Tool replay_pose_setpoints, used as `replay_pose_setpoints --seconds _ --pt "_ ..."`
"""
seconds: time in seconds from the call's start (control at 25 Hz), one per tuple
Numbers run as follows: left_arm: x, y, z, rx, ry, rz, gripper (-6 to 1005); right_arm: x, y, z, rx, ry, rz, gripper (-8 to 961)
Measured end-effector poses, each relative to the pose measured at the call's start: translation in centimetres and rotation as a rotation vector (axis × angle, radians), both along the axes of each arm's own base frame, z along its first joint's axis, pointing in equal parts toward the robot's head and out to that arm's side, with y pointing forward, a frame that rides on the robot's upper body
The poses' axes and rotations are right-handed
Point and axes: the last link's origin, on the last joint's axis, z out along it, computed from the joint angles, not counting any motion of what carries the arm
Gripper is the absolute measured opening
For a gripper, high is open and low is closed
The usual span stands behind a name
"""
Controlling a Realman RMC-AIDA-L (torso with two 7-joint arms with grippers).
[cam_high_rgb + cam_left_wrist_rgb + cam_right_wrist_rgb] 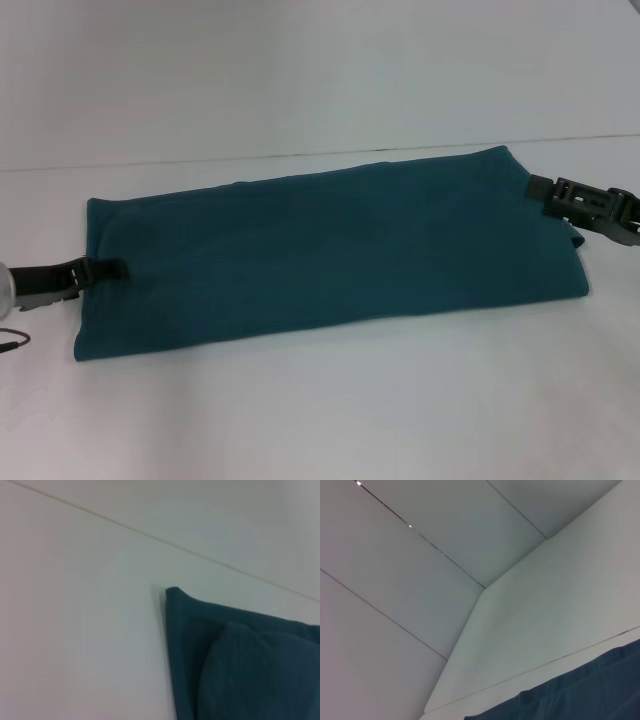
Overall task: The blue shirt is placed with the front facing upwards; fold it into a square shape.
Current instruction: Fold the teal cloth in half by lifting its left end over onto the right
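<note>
The blue shirt (330, 250) lies on the white table as a long folded band, plain teal side up, with no lettering showing. My left gripper (112, 269) reaches in from the left, lies over the middle of the shirt's left edge and is shut on that edge. My right gripper (536, 186) comes in from the right and is shut on the shirt's far right corner. A far corner of the shirt (240, 655), with a raised bulge of cloth, shows at the lower right of the left wrist view. Only a strip of the shirt's (580, 695) edge appears in the right wrist view.
The white table (320, 400) extends well in front of the shirt. Its back edge (250, 160) runs just behind the shirt, against a pale wall. A thin dark cable (14, 340) hangs by my left arm at the table's left side.
</note>
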Motion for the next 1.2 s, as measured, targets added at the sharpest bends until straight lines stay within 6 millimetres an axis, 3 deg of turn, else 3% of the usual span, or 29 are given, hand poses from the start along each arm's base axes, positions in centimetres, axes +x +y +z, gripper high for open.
replay_pose_setpoints --seconds 0.48,1.04,1.2 --pt "0.7 -0.1 -0.9 -0.051 -0.036 0.000 838 0.2 -0.1 0.0 0.000 -0.002 -0.004 827" --pt "4.1 0.7 -2.1 -0.138 -0.096 -0.050 835 0.6 -0.5 0.1 0.009 -0.006 -0.012 827" --pt "4.3 0.9 -2.0 -0.141 -0.094 -0.048 692 0.8 -0.6 0.1 0.009 -0.005 -0.016 827"
